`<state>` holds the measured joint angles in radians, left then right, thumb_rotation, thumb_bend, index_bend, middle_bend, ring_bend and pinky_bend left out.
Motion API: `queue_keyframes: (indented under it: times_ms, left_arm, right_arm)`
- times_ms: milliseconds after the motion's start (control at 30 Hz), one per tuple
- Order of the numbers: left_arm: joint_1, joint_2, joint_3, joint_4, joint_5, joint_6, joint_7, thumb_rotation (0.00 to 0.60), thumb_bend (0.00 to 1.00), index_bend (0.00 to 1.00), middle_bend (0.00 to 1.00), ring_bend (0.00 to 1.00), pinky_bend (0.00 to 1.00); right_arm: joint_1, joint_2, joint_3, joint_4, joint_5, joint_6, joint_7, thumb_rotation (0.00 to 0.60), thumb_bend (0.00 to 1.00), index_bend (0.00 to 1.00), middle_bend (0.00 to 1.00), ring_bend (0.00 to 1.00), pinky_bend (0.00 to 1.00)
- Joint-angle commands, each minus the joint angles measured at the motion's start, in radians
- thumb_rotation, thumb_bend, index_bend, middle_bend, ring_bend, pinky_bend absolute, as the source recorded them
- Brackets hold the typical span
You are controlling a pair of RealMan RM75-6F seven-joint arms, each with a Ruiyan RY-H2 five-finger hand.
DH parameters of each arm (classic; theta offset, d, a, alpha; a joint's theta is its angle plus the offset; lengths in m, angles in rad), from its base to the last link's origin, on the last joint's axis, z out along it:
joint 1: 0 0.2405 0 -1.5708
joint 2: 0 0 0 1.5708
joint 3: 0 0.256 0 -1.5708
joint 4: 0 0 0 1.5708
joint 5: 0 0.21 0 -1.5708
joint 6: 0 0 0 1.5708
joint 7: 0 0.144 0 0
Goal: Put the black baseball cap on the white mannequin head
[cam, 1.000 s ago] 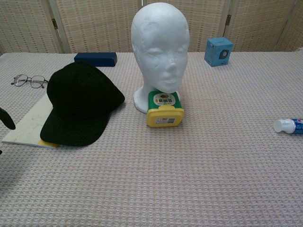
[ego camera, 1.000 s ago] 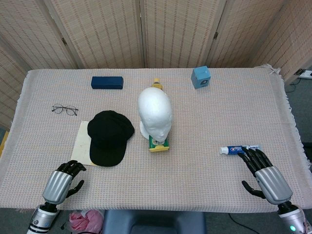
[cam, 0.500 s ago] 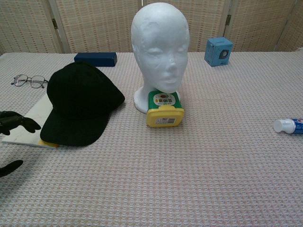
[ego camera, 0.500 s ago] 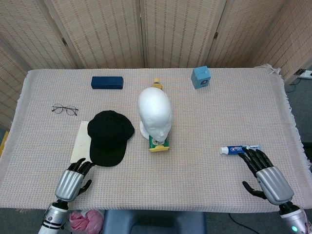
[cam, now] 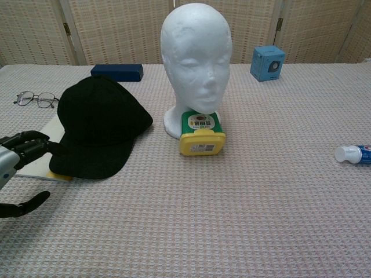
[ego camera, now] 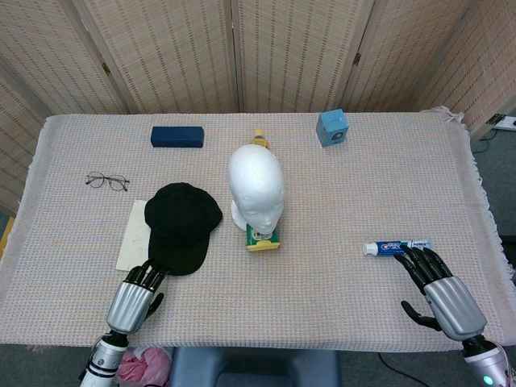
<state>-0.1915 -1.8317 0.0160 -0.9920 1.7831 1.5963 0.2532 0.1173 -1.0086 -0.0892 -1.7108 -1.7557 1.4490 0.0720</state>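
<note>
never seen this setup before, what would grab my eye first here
The white mannequin head stands upright mid-table, facing the robot, with a yellow-lidded green container lying at its base. Just left of it the black baseball cap lies on a pale sheet, and the left hand has its fingertips at the cap's brim. The right hand rests open near a toothpaste tube.

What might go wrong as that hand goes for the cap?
The left hand is at the brim of the black cap, which lies on a sheet of paper; its fingers may drag the sheet along. The yellow container leans against the mannequin head and could be knocked.
</note>
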Motion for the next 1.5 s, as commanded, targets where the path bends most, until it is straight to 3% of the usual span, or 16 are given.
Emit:
queue_keyframes:
  times_ms: [33, 433, 1000, 1200, 1400, 1500]
  left_arm:
    - [-0.01, -0.03, 0.001, 0.034, -0.005, -0.008, -0.011, 0.6, 0.33, 0.3, 0.33, 0.2, 0.36]
    - [-0.05, -0.081, -0.018, 0.105, -0.054, -0.055, -0.077, 0.6, 0.33, 0.3, 0.34, 0.2, 0.36]
    - [-0.093, -0.094, -0.034, 0.114, -0.101, -0.102, -0.067, 0.6, 0.33, 0.32, 0.35, 0.2, 0.36]
    - [-0.106, -0.089, -0.039, 0.101, -0.119, -0.123, -0.066, 0.6, 0.36, 0.32, 0.36, 0.2, 0.36]
    - [-0.12, -0.082, -0.042, 0.078, -0.129, -0.137, -0.055, 0.6, 0.48, 0.32, 0.36, 0.2, 0.36]
    - [-0.121, -0.08, -0.041, 0.069, -0.131, -0.136, -0.05, 0.6, 0.49, 0.32, 0.36, 0.2, 0.36]
  right_arm:
    - [0.0, 0.0, 0.0, 0.0, 0.0, 0.0, 0.0, 0.6, 0.26, 0.0, 0.0, 0.0, 0.0]
    - [0.002, -0.002, 0.004, -0.002, 0.009, -0.006, -0.002, 0.6, 0.26, 0.0, 0.0, 0.0, 0.0]
    - [0.0, 0.003, 0.007, -0.004, 0.013, -0.003, 0.001, 0.6, 0.26, 0.0, 0.0, 0.0, 0.0]
    - [0.001, 0.006, 0.009, -0.004, 0.019, -0.005, 0.005, 0.6, 0.26, 0.0, 0.0, 0.0, 0.0]
    - [0.0, 0.009, 0.011, -0.006, 0.022, -0.003, 0.009, 0.6, 0.26, 0.0, 0.0, 0.0, 0.0]
    - [-0.001, 0.01, 0.012, -0.005, 0.023, 0.0, 0.011, 0.6, 0.26, 0.0, 0.0, 0.0, 0.0]
